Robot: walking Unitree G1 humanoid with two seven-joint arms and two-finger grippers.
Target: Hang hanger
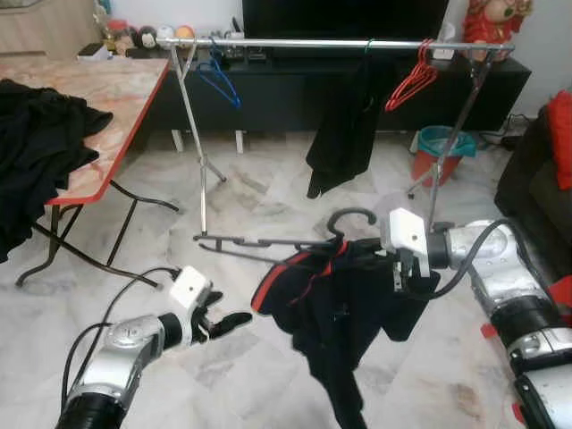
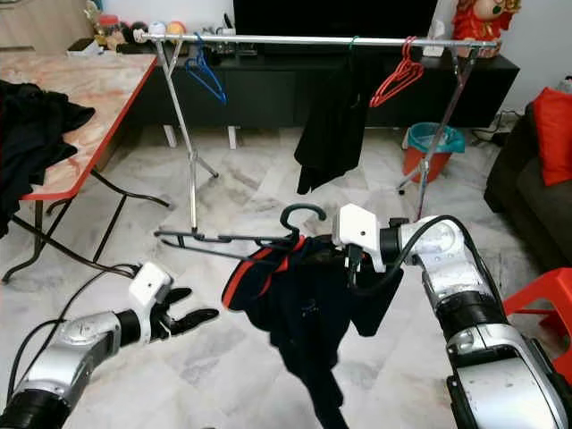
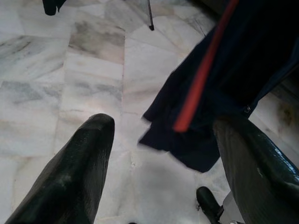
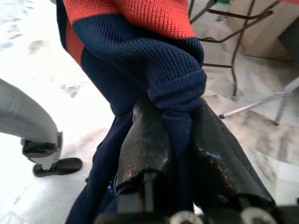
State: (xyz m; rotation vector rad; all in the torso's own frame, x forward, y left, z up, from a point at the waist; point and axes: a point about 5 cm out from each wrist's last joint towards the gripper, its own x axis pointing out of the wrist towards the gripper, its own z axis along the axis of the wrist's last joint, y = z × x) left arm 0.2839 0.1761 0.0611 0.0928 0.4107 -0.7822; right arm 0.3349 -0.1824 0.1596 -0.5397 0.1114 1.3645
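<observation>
Hanger (image 1: 350, 217), mid-frame in the left eye view, carries my navy sweater (image 1: 344, 304) below the rail (image 1: 340, 42), one arm still bare. Left wrist view: left gripper (image 3: 163, 140) spread, holding nothing. Right wrist view: right gripper (image 4: 180, 140) pinches knit, supporting the load.

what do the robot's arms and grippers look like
Both arms are silver metal cylinders with black joint bands and looping black cables. Each wrist carries a white boxy camera housing. The left gripper and right gripper each have two long, glossy black fingers, thick at the base and rounded at the tips.
</observation>
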